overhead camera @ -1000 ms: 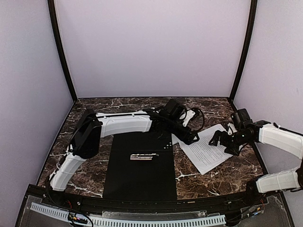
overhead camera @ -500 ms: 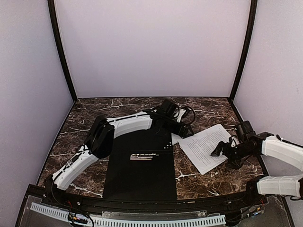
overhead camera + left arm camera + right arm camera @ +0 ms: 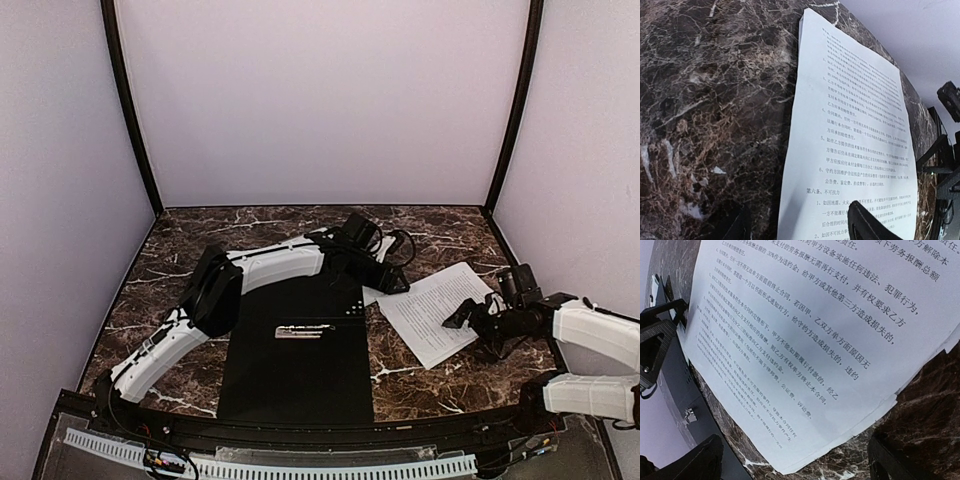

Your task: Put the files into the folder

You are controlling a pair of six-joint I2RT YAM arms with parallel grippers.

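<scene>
Two overlapping files [image 3: 435, 312] lie beside one open folder [image 3: 295, 375].

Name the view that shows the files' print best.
Right wrist: the files fill it, characters large and sharp. Left wrist shows them slanted, print small; top external, only a small white sheet.

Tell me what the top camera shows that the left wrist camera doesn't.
Only the top camera: the open black folder with its metal clip, lying left of the sheet. Only the left wrist: the printed lines on the paper up close, and the left claw open, one finger over the marble and one over the sheet. Both: the paper lying flat on the marble table.
</scene>
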